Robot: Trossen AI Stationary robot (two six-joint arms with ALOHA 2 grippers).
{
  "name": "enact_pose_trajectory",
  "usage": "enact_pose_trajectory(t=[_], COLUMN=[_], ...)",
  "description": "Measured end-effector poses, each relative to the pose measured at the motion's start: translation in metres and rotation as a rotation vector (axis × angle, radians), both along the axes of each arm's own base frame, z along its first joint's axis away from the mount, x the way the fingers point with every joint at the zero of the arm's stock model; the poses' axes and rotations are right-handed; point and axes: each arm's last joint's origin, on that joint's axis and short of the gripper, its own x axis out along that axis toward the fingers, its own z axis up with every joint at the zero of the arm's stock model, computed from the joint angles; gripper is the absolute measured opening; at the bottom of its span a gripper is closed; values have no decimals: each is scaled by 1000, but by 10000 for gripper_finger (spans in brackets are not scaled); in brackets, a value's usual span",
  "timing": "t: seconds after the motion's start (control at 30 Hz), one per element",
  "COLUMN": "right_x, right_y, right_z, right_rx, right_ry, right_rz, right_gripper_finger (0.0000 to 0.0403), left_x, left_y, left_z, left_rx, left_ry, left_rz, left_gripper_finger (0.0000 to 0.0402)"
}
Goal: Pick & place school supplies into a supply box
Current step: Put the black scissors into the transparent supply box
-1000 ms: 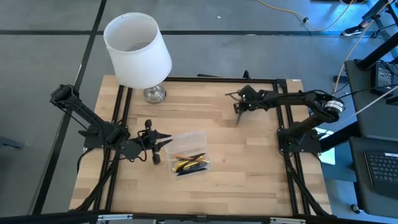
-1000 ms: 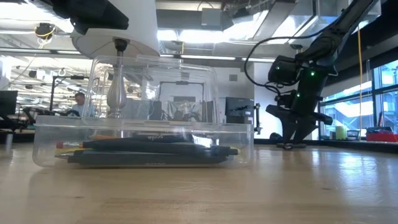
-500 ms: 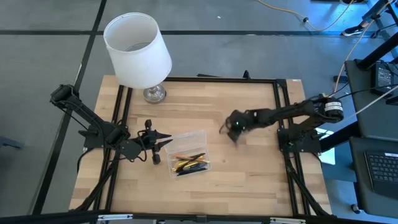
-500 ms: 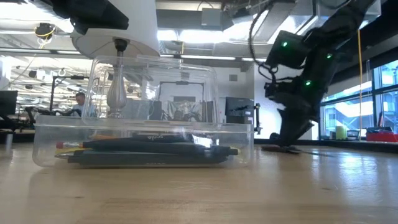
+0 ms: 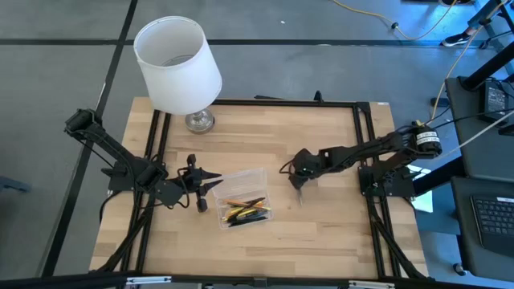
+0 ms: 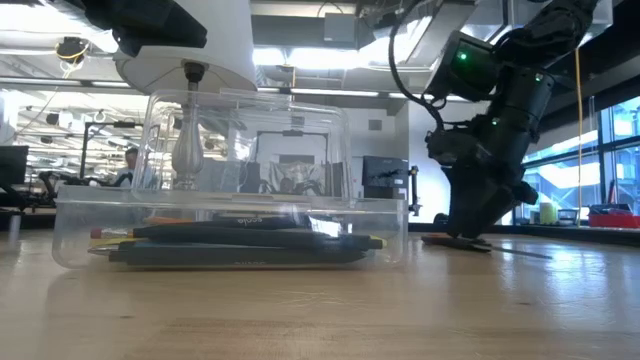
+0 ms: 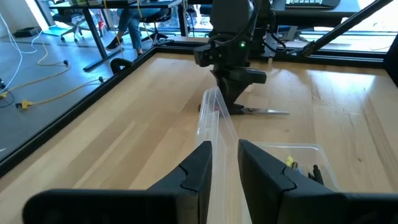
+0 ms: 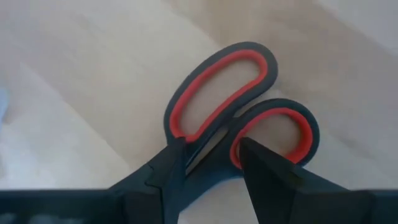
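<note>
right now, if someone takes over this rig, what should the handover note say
Left pincer: part open and empty, high above the table, clear of the raised lid of the clear box, which stands open by itself.
Right pincer: down at the table right of the box, fingers astride the red-handled scissors, which lie flat on the wood; not clear it has gripped them.
Done: pencils and pens lie inside the box.
Left: lift the scissors and place them in the box.

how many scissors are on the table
1: the red-handled scissors lie on the wood right of the supply box, under the right gripper. Any inside the box would be hard to make out.
</note>
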Motion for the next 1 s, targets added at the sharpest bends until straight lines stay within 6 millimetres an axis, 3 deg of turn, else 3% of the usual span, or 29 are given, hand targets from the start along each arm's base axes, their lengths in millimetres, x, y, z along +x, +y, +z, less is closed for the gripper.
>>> enact_pose_trajectory(t=[0.13, 0.3, 0.57, 0.77, 1.0], right_x=[3, 2, -5, -2, 1], right_y=[1, 1, 0, 1, 22], right_z=[3, 3, -3, -6, -7], right_rx=[39, 94, 40, -21, 4], right_ry=[-12, -8, 113, 131, 84], right_rz=[-3, -133, -152, 71, 519], right_gripper_finger=[154, 154, 150, 139, 137], left_x=[0, 0, 0, 0, 0], left_y=[0, 0, 0, 0, 0], left_z=[0, 0, 0, 0, 0], left_rx=[1, 1, 1, 1, 1], left_ry=[0, 1, 0, 0, 0], left_rz=[0, 0, 0, 0, 0], left_gripper_finger=[72, 72, 72, 72, 72])
